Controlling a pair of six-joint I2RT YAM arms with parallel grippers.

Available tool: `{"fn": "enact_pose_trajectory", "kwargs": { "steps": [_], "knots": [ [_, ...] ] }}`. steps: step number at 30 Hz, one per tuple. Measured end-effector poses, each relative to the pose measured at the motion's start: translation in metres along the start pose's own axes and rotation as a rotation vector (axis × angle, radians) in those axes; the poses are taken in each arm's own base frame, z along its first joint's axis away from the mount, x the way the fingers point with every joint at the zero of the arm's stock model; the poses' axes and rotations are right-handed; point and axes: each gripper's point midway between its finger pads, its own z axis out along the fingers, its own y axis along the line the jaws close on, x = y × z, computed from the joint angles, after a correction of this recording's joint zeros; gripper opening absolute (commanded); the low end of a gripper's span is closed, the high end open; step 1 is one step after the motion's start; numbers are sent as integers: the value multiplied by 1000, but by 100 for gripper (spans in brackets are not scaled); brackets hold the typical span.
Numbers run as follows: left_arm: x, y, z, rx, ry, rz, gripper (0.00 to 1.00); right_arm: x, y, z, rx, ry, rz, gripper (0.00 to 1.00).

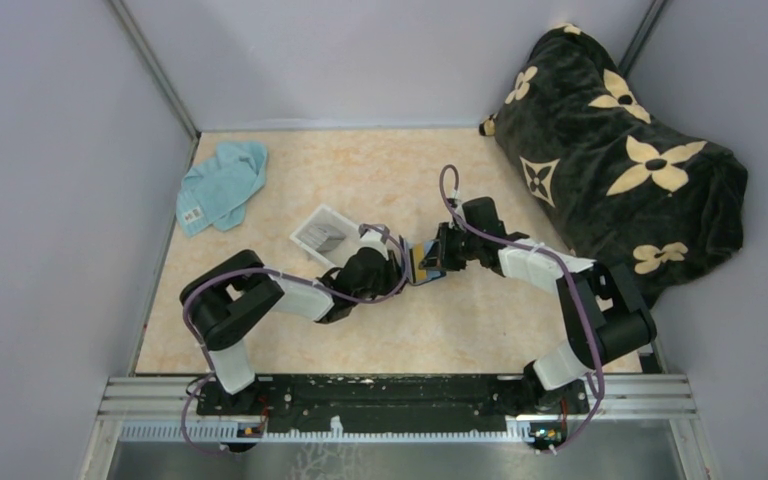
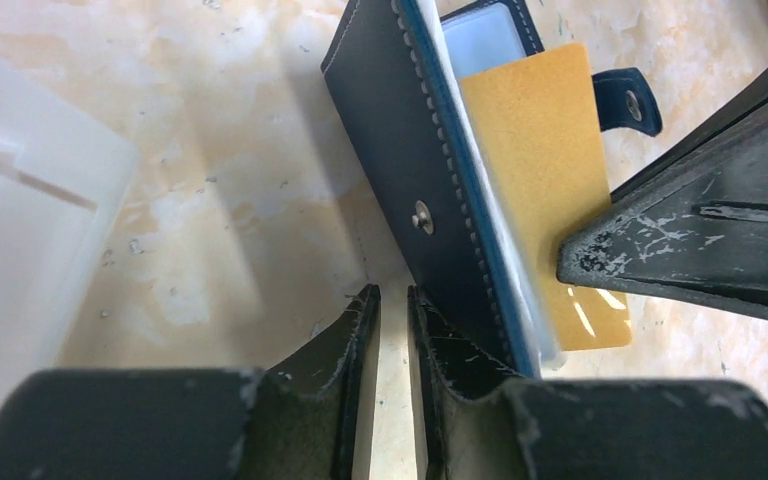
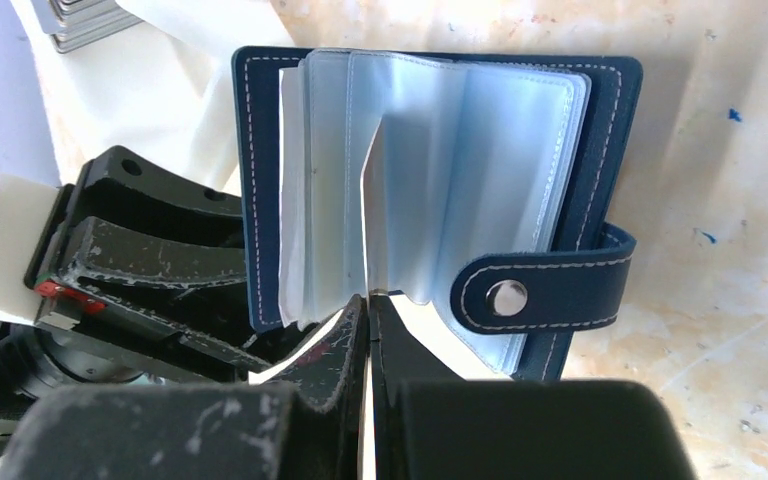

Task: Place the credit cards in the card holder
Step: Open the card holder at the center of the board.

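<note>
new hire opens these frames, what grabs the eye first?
The navy card holder, splayed open between the two arms, with the right gripper shut on an orange card. In the left wrist view the orange card sticks out of it, with the left gripper slightly open and empty beside it. At the far right of the top view lies a big dark flower-patterned blanket.

Closed right jaws pinch the orange card at the open card holder (image 3: 615,150).
</note>
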Motion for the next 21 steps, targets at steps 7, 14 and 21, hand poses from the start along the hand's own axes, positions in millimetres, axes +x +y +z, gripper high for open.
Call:
{"fn": "enact_pose_trajectory", "kwargs": {
  "steps": [7, 14, 21],
  "knots": [
    [0, -8, 8, 49, -3, 17, 26, 0, -9, -1, 42, -4, -20, 0],
    [-1, -18, 22, 105, -5, 16, 26, -5, -15, -3, 91, -13, -44, 0],
    [-2, -32, 36, 168, -3, 12, 27, -11, -23, -11, 182, -18, -87, 0]
  ]
}}
